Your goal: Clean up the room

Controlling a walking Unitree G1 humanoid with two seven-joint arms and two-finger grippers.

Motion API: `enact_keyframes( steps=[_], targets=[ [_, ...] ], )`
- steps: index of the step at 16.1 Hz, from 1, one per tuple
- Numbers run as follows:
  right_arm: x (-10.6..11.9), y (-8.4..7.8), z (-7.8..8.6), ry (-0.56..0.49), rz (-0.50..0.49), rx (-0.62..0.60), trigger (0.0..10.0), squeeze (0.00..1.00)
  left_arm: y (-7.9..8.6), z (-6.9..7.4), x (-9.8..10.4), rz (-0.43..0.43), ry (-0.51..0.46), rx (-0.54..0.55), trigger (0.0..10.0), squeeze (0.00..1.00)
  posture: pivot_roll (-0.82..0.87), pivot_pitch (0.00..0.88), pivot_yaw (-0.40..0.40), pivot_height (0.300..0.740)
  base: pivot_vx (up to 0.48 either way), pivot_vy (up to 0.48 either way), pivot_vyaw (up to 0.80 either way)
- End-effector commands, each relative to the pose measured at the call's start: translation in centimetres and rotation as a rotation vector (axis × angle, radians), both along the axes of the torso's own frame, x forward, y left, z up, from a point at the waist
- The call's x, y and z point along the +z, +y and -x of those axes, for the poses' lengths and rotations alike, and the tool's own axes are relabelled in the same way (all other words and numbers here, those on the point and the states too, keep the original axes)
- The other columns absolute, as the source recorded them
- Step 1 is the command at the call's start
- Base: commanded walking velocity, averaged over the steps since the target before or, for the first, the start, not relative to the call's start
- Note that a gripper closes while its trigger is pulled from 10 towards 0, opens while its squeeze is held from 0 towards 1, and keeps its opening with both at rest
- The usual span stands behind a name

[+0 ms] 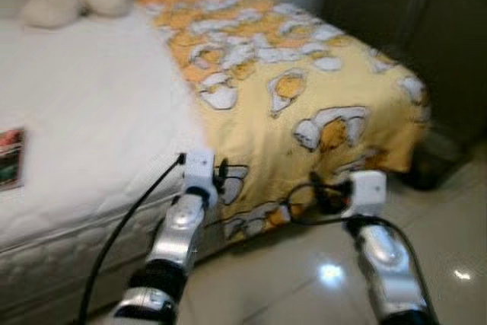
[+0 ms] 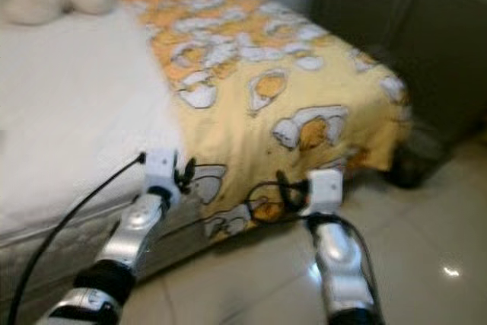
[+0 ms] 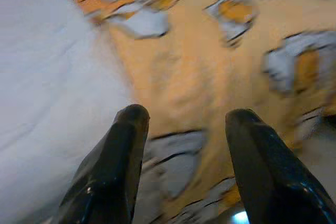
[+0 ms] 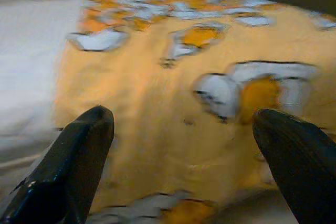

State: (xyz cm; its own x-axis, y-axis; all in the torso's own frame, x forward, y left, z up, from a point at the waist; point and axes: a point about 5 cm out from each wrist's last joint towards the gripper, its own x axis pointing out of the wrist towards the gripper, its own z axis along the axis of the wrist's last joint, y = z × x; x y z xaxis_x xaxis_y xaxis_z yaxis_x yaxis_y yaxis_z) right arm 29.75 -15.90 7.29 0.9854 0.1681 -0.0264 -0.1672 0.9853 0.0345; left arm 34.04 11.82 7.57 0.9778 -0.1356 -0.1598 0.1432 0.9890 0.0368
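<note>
Both grippers, left (image 3: 181, 129) and right (image 4: 181, 135), hang spread wide and empty just off the bed's (image 1: 84, 127) near edge, facing the yellow blanket (image 1: 304, 97) draped over its foot end; it looks soft, light and floppy, so I'd pinch the hanging hem.
</note>
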Motion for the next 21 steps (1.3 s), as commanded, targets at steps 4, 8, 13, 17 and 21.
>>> enact_keyframes(
  steps=[4, 8, 13, 17, 21],
  targets=[
    [-0.3, -1.3, 0.2, -0.001, 0.040, -0.029, 10.0, 0.00, -0.9, -0.2, 0.3, 0.067, -0.012, -0.011, 10.0, 0.00, 0.07, 0.000, 0.035, 0.740, 0.108, 0.000, 0.56],
    [-0.3, -1.3, 0.2, -0.001, 0.040, -0.029, 10.0, 0.00, -0.9, -0.2, 0.3, 0.067, -0.012, -0.011, 10.0, 0.00, 0.07, 0.000, 0.035, 0.740, 0.431, 0.000, 0.52],
    [-0.3, -1.3, 0.2, -0.001, 0.040, -0.029, 10.0, 0.00, -0.9, -0.2, 0.3, 0.067, -0.012, -0.011, 10.0, 0.00, 0.07, 0.000, 0.035, 0.740, 0.431, 0.000, 0.52],
    [-0.3, -1.3, 0.2, -0.001, 0.040, -0.029, 10.0, 0.00, -0.9, -0.2, 0.3, 0.067, -0.012, -0.011, 10.0, 0.00, 0.07, 0.000, 0.035, 0.740, 0.431, 0.000, 0.52],
    [-0.2, -2.3, 1.0, -0.014, 0.003, -0.077, 10.0, 0.00, -0.8, 0.5, 0.8, 0.070, -0.089, -0.006, 10.0, 0.00, 0.08, 0.000, -0.010, 0.740, 0.437, 0.000, 0.39]
  ],
)
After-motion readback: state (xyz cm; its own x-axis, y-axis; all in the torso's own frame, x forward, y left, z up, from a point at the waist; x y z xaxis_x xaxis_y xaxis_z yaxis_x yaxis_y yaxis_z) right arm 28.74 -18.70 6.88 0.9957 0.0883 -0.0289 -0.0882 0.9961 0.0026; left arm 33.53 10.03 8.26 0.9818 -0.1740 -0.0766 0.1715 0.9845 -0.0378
